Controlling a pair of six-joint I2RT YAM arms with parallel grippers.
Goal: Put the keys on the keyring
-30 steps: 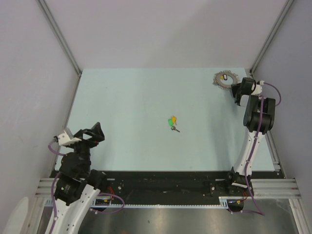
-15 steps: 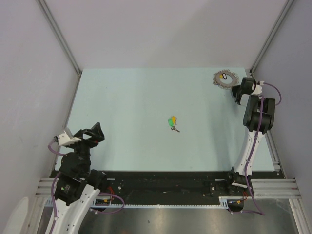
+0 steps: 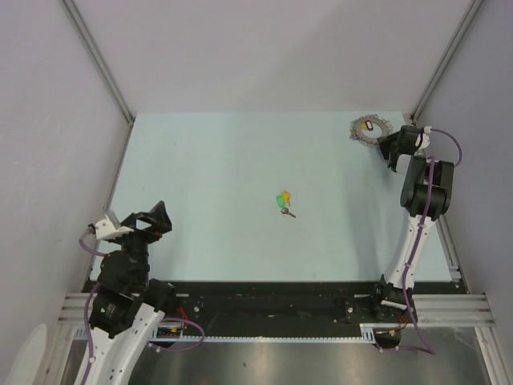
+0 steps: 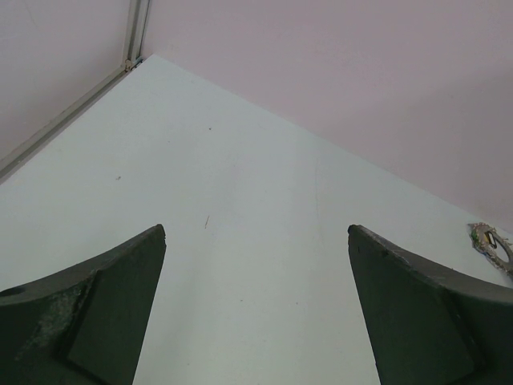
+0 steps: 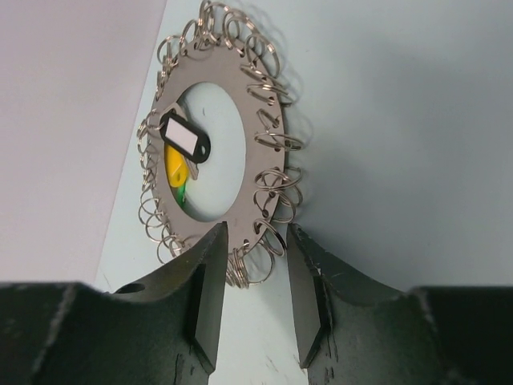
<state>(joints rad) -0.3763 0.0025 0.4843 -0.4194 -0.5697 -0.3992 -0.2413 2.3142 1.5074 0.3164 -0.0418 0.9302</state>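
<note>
Slippage threatens: the right claw [image 5: 255, 281], parted astride the keyring [image 5: 260, 104] at its nearest rim, may pinch only springy loops that pop free; left claw [image 4: 256, 265] gapes, empty.

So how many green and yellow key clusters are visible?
2: one key cluster loose on the pale table, another inside the far-right grey looped metal keyring; others may be hidden.
</note>
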